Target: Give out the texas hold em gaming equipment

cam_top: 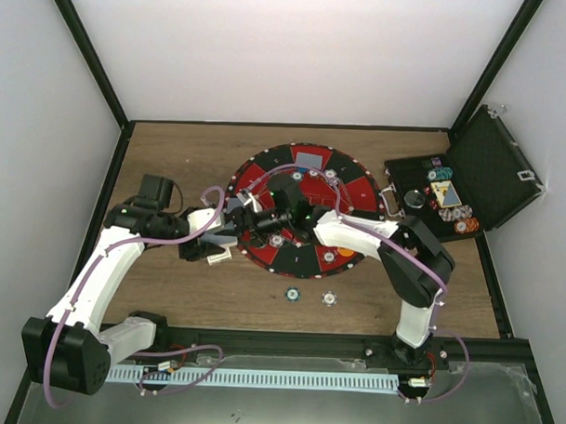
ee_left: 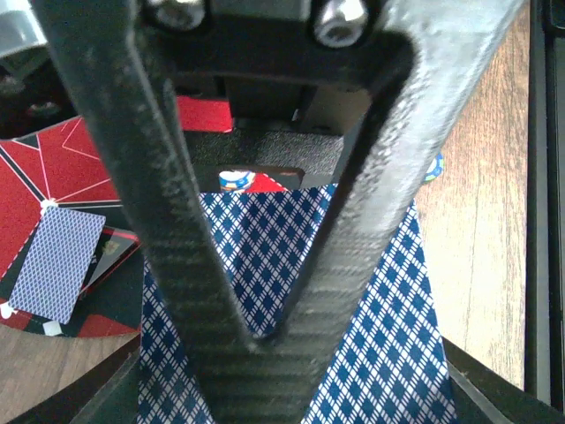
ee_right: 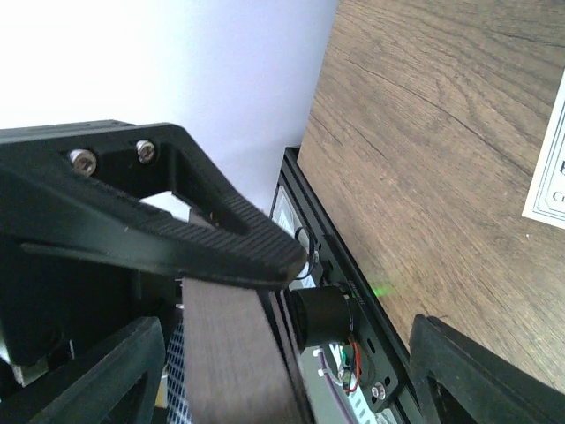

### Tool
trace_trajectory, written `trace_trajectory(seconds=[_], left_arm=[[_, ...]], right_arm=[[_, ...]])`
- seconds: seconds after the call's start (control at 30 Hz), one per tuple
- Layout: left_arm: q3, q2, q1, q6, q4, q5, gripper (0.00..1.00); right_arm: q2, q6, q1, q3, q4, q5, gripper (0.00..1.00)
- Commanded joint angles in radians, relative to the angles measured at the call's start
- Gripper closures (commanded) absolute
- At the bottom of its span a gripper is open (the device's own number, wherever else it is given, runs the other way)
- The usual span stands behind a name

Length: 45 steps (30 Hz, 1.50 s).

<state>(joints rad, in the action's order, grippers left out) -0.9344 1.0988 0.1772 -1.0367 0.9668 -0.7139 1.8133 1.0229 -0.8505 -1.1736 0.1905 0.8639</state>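
Observation:
A deck of blue-diamond-backed cards (ee_left: pixel 388 300) is held over the left edge of the round red-and-black mat (cam_top: pixel 353 191). My left gripper (cam_top: pixel 219 238) is shut on the deck by its side edges, in the left wrist view (ee_left: pixel 291 393) too. My right gripper (cam_top: pixel 285 214) is open around the deck (ee_right: pixel 231 353). One of its fingers (ee_left: pixel 177 221) lies across the deck's back, and the other stands apart. A single card (cam_top: pixel 310 161) lies face down at the mat's left side and shows in the left wrist view (ee_left: pixel 57 261). Two chips (cam_top: pixel 290 293) (cam_top: pixel 328 297) lie on the wood in front of the mat.
A black hinged case (cam_top: pixel 494 168) stands open at the right and holds chips and cards. Small chips (cam_top: pixel 276 240) sit on the mat. A white printed card (ee_right: pixel 549 168) lies on the wood. The black frame rail (cam_top: pixel 288 338) runs along the near edge.

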Motion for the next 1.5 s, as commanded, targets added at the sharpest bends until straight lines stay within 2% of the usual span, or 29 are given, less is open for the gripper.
trace_trajectory(seconds=[0.0,0.33,0.6,0.9,1.27,1.4,1.47], left_arm=[[-0.012,-0.017,-0.002,-0.031,0.004,-0.053,0.95],[-0.023,-0.025,-0.003,-0.034,0.014,-0.056,0.95],[-0.032,-0.023,-0.002,-0.036,0.015,-0.059,0.94],[-0.029,-0.019,-0.003,-0.039,0.012,-0.058,0.95],[-0.012,-0.02,-0.002,-0.041,-0.003,-0.06,0.95],[-0.007,-0.02,-0.002,-0.043,-0.005,-0.053,0.95],[-0.007,-0.021,-0.002,-0.044,-0.005,-0.049,0.95]], right_arm=[[0.038,0.031,-0.01,-0.053,0.052,0.034,0.22],[0.048,0.01,0.032,0.007,0.035,0.028,0.34],[-0.022,-0.018,0.086,0.102,0.014,0.017,0.4],[-0.092,-0.01,0.096,0.114,0.012,0.015,0.48],[-0.199,0.003,0.102,0.133,-0.02,-0.002,0.81],[-0.235,0.041,0.119,0.176,0.031,0.015,0.94],[-0.257,0.048,0.133,0.19,0.035,0.019,0.98]])
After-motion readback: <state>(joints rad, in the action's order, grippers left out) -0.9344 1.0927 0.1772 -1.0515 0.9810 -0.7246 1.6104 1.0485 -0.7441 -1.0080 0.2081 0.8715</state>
